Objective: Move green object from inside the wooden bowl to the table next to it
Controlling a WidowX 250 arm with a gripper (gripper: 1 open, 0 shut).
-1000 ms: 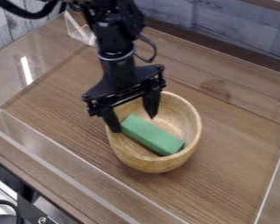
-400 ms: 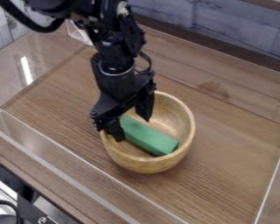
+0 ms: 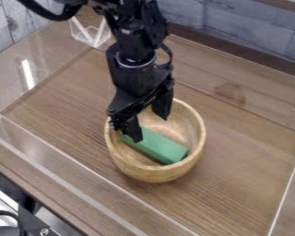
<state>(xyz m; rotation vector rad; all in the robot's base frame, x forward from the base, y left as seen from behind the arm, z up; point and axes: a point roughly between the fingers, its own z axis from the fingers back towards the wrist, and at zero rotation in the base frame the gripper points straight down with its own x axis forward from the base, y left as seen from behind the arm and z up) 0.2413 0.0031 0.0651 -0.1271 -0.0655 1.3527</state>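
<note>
A green object (image 3: pixel 160 147), a flat sponge-like block, lies slanted inside the light-tan wooden bowl (image 3: pixel 197 152) on the dark wood-grain table (image 3: pixel 242 101). My black gripper (image 3: pixel 143 122) points straight down into the bowl, open, with one finger (image 3: pixel 119 125) near the bowl's left wall and the other finger (image 3: pixel 166 105) further back. The fingertips hang just above the block's upper left end. Nothing is held. The gripper body hides the far left part of the bowl's rim.
Clear acrylic walls (image 3: pixel 64 171) run along the table's edges, close to the bowl at the front left. Bare tabletop lies to the right of the bowl and behind it. Black cables (image 3: pixel 27 226) sit outside the front left corner.
The gripper has rolled about its vertical axis, so its fingers now line up differently over the block. The bowl and the green block have shifted slightly to the left.
</note>
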